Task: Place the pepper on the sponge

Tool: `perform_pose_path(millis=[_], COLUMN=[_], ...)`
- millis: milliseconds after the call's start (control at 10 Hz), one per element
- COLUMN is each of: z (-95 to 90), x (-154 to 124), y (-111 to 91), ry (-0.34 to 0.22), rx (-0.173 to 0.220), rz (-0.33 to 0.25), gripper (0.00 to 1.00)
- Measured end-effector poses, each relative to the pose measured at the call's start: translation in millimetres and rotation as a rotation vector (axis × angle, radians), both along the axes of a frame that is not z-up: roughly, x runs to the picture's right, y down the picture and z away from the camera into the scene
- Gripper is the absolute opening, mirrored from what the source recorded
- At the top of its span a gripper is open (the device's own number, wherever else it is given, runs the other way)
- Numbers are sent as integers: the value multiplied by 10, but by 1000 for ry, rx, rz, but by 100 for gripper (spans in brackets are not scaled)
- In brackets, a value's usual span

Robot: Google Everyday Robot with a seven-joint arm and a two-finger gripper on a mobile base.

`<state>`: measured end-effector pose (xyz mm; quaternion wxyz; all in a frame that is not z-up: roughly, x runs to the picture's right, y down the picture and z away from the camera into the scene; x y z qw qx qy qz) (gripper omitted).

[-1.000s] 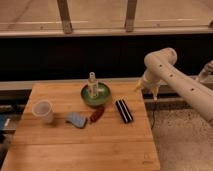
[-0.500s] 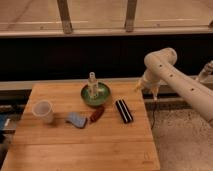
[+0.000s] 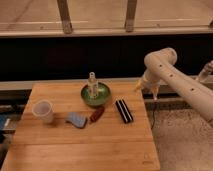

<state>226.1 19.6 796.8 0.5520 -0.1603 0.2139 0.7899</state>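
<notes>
On the table (image 3: pixel 75 150), the cup (image 3: pixel 43 111) stands at the sponge's (image 3: pixel 76 120) 9 o'clock. The pepper (image 3: pixel 96 113) lies just beside the sponge at its 2 o'clock, with the bowl (image 3: pixel 96 95) at the pepper's 12 and the bar (image 3: pixel 124 110) at its 3. The gripper (image 3: pixel 146 91) hangs at the bar's 1 o'clock, fingers spread, holding nothing.

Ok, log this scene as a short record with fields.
gripper: by the table's right rear corner, away from the pepper
pepper: lying on table, just right of sponge, not on it
sponge: flat, in front of green bowl
green bowl: mid-table, small bottle standing in it
cup: upright, left side
black bar: right of pepper
</notes>
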Motion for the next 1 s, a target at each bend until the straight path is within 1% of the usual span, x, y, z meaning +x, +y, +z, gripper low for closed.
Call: perform_pose_path(millis=[400, 600, 700, 900, 1000], z=[0, -9, -43, -74, -76], x=[0, 5, -21, -253, -507], y=[0, -12, -66, -130, -149], ry=[0, 5, 0, -22, -38], rx=[0, 2, 6, -1, -7], rz=[0, -11, -46, -107, -164], gripper=[64, 64, 64, 64, 64])
